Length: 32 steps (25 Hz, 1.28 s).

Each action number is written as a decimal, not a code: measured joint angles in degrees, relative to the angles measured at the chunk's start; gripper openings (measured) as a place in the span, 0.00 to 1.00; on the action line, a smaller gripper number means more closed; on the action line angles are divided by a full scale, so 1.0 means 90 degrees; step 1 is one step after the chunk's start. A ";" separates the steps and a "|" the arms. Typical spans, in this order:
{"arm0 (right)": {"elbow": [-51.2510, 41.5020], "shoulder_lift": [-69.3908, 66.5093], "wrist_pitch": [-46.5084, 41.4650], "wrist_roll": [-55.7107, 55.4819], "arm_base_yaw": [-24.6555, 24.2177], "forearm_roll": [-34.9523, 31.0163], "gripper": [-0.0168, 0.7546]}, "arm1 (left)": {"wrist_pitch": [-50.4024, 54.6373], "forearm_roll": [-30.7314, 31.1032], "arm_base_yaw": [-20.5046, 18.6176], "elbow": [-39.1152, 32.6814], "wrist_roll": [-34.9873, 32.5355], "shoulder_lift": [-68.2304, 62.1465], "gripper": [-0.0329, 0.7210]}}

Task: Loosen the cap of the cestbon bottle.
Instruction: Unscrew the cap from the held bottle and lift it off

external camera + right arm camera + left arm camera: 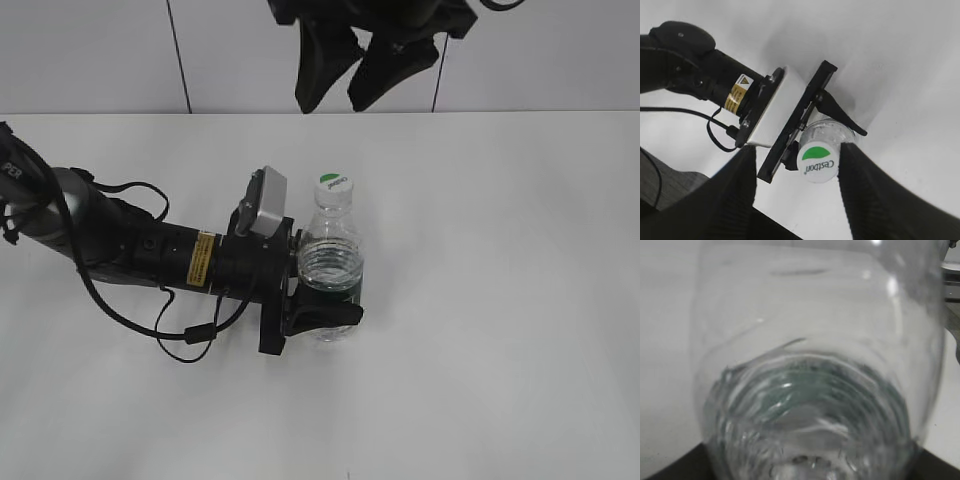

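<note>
The clear cestbon bottle (331, 265) stands upright on the white table, its dark green label band low on the body. Its white cap (335, 185) with a green patch is on the neck. My left gripper (322, 285) is shut on the bottle's lower body from the left; the left wrist view is filled with the bottle's ribbed wall (815, 405). My right gripper (340, 75) hangs open high above the bottle. In the right wrist view the cap (816, 161) sits far below, between the open fingers (797, 195).
The left arm (120, 245) with its cable loop lies across the table's left half. A white wall with dark seams stands behind the table's far edge (500, 112).
</note>
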<state>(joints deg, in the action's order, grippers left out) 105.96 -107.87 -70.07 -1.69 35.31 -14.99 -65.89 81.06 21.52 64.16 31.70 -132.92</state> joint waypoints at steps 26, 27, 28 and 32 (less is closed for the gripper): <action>-0.0660 -0.0211 0.0005 -0.1770 0.0000 -0.0222 0.67 | -0.0018 0.0002 0.0000 0.0000 0.0117 0.0000 0.57; -0.0660 -0.0252 0.0005 -0.1770 0.0000 -0.0224 0.67 | -0.0018 0.0002 0.0000 0.0000 0.0117 0.0000 0.57; -0.0660 -0.0294 0.0005 -0.1770 0.0000 -0.0242 0.67 | -0.0018 0.0002 0.0000 0.0000 0.0120 0.0000 0.57; -0.0660 -0.0480 0.0005 -0.1775 0.0000 -0.0282 0.67 | -0.0018 0.0007 0.0000 0.0000 0.0161 0.0000 0.57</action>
<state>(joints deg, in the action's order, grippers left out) 100.02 -112.19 -70.03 -17.67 35.31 -17.53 -66.06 81.13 21.52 64.16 33.15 -132.92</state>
